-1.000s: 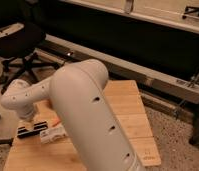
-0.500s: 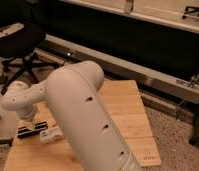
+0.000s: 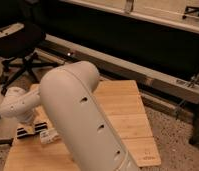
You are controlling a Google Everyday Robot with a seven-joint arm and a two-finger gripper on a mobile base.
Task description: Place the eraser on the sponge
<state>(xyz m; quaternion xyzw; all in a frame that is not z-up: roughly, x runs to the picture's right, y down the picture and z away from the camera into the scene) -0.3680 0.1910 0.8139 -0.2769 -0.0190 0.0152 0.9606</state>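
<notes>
- Wooden table point(image 3: 128, 115) in a dim lab; a big white arm point(image 3: 88, 125) blocks much of its top.
- Gripper point(image 3: 30, 122) sits low near the table's left edge, fingers spread wide, nothing seen lifted.
- Eraser point(image 3: 28, 131) lies flat right beneath the fingertips; contact unclear.
- White bottle point(image 3: 49, 136) is just beside the eraser's right end.
- Sponge not in view, perhaps behind the arm.
- Judgement: a good grasp straddles the bar's short width, centred, clear of the bottle.
</notes>
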